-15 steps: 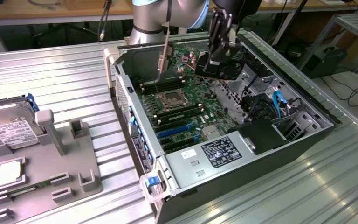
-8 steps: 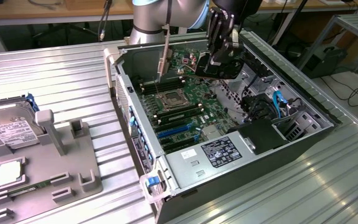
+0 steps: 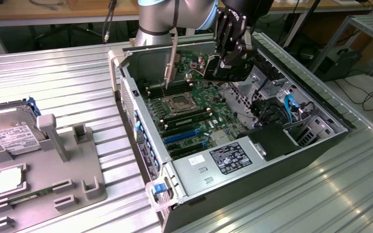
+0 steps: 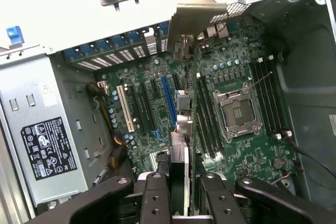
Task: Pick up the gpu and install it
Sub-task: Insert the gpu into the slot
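Observation:
My gripper (image 3: 220, 68) (image 4: 184, 195) hangs over the open computer case (image 3: 149, 145) and is shut on the gpu (image 4: 181, 161). The thin dark card stands on edge between the two black fingers (image 4: 156, 195). Its pale metal bracket (image 3: 171, 60) (image 4: 195, 17) points towards the case's rear wall. The card hovers above the motherboard (image 3: 199, 109), over the CPU socket (image 4: 235, 111) and memory slots, clear of the board. The blue expansion slots (image 3: 186, 136) (image 4: 169, 98) lie beside it, towards the power supply.
A power supply with a black label (image 3: 228, 158) fills the case's near corner; cables and drive bays (image 3: 290, 114) sit at the exterior view's right. Outside the case, a grey fixture (image 3: 54, 165) holds a silver hard drive (image 3: 8, 133) and a green memory stick (image 3: 18, 198).

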Available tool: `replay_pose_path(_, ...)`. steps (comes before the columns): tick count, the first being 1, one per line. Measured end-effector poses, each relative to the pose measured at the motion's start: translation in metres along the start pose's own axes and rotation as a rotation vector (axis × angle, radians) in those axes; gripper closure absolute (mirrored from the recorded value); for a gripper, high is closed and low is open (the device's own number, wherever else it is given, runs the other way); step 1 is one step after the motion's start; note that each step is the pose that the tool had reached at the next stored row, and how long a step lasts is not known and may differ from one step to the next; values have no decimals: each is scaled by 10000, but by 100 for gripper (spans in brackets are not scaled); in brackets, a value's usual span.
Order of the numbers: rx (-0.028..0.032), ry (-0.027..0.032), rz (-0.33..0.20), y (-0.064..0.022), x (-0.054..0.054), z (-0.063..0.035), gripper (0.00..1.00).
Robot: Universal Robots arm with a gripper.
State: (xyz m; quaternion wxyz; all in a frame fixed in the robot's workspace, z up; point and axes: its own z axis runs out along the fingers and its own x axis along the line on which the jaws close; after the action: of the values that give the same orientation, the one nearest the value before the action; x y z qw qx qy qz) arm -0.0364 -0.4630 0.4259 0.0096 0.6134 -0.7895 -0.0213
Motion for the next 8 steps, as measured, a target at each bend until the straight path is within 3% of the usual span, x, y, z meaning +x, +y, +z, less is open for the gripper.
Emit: replay_pose_path(8, -12, 49, -1086, -2, 7, 1, 73)
